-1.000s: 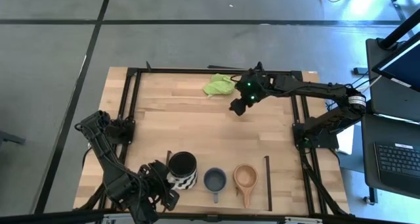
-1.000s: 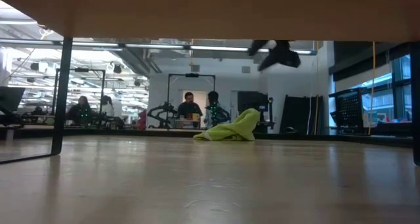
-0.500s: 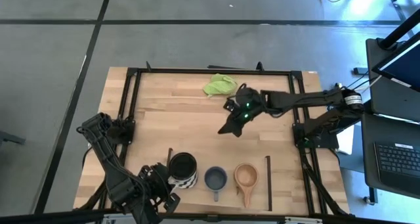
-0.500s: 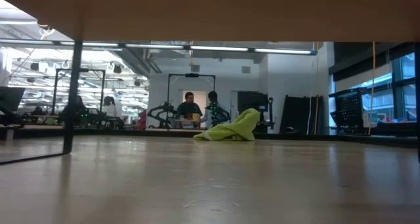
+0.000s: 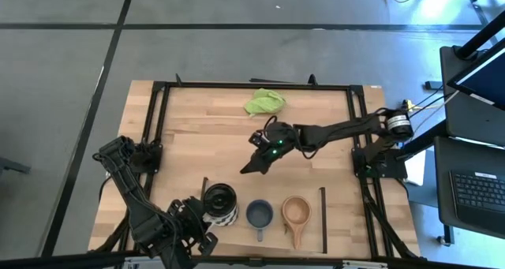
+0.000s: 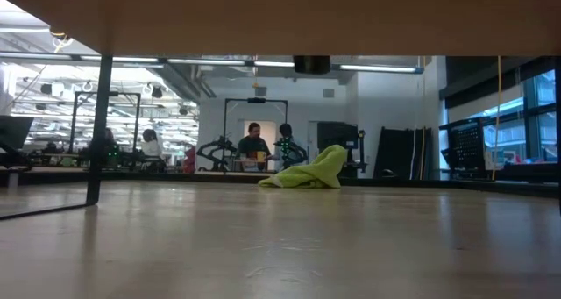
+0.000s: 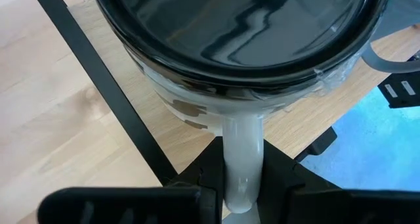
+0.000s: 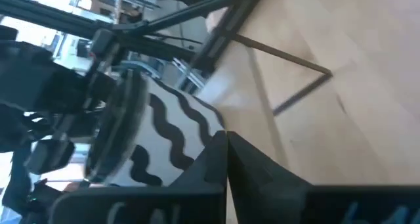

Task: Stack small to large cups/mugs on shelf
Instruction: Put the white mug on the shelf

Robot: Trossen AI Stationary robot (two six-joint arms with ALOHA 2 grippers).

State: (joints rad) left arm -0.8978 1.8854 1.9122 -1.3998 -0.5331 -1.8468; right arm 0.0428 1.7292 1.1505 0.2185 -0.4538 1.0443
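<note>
Three cups stand in a row over the shelf (image 5: 272, 192), a light-wood board with black bars at its short ends, near the table's front edge. The white mug (image 5: 219, 203), with a black lid and black wavy lines (image 8: 164, 138), is at the left end. The blue-grey mug (image 5: 259, 215) is in the middle and the tan wooden cup (image 5: 296, 211) on the right. My left gripper (image 5: 199, 224) is shut on the white mug's handle. My right gripper (image 5: 246, 169) is shut and empty over the table's middle, pointing toward the white mug. My left gripper pinches the white mug's handle (image 7: 241, 175) between its two fingers. The fingers come from the table's near-left side, slanting down. The mug stays upright over the shelf's left end. I cannot tell whether its base rests on the board.
A lime-green cloth (image 5: 265, 102) lies at the table's far edge, also seen as a cloth heap (image 6: 311, 169) in the low view. The black table frame (image 5: 158, 119) runs along the sides. Bare wood lies between cloth and shelf. People sit in the room beyond.
My right gripper has swung from beside the green cloth toward the table's near edge and left, nearing the white mug. It has tipped up toward level, and its fingers have come together. The white mug and the left gripper have stayed put.
</note>
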